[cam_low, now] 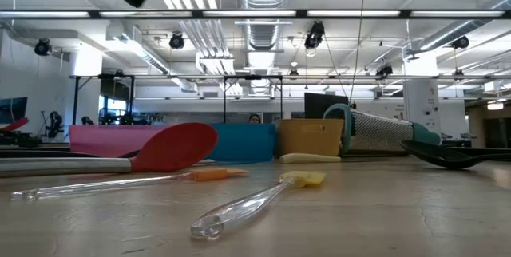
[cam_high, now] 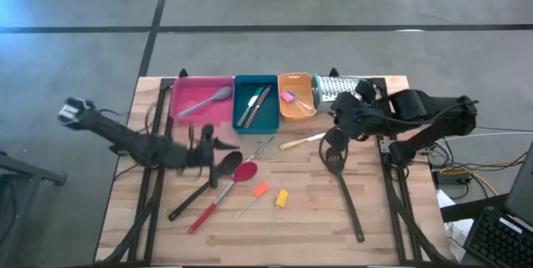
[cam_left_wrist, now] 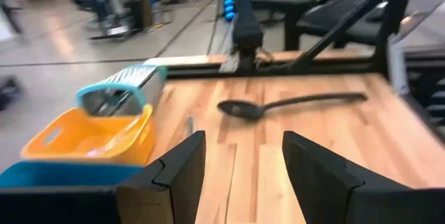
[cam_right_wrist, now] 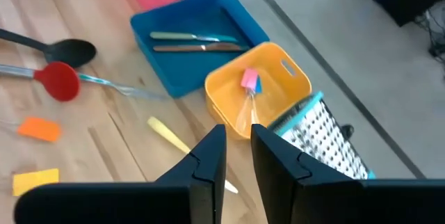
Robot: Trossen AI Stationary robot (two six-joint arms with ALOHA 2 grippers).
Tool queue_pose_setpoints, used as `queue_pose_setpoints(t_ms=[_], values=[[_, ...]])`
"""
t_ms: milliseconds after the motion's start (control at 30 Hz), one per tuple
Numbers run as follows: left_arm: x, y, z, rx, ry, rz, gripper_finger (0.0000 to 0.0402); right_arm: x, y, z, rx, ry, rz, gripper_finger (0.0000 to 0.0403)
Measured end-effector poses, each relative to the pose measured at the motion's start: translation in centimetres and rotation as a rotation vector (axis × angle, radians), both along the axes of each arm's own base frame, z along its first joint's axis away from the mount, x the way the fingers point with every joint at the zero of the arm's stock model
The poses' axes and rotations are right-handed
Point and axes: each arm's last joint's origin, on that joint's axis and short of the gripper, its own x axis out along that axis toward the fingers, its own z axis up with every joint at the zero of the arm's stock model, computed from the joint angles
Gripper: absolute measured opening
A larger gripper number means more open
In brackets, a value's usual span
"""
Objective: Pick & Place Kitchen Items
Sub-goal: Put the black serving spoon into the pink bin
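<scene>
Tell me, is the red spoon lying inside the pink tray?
No, the red spoon lies on the wooden table, outside the pink tray.

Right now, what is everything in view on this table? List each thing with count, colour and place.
Pink tray: one, far left of the row, holds grey-blue spatula.
Teal tray: one, middle, holds two thin knives.
Orange tray: one, holds small pink and blue pieces.
Grater: one, metal, teal-edged, beside orange tray.
Black ladle: one, left centre.
Red spoon: one, beside ladle.
Black slotted turner: one, right centre.
Orange piece, yellow piece: centre.
Left claw: open, near pink tray.
Right claw: near orange tray.
</scene>
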Motion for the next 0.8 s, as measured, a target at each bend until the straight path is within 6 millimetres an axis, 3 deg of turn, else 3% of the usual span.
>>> queue_pose_setpoints(t_ms=[133,233,600,800], values=[[-0.5,-3.7,-0.3,0.045,0.033,0.095,0.0196,-0.4,-0.1,-1.2,0.0,0.027,-0.015,0.0065],[-0.4,-5.3,-0.8,0.084,0.116,0.152,0.0197,-0.4,-0.1,-1.9,0.003,0.045,-0.028,0.0064],[1.5,-5.1,-3.4,-0.061,0.623,0.434,0.0181,0.0,0.0,-3.5,0.002,0.08,-0.039,0.0066],[1.8,-5.5,-4.9,-0.164,0.758,0.454,0.0167,0.0,0.0,-3.6,0.002,0.08,-0.039,0.0073]])
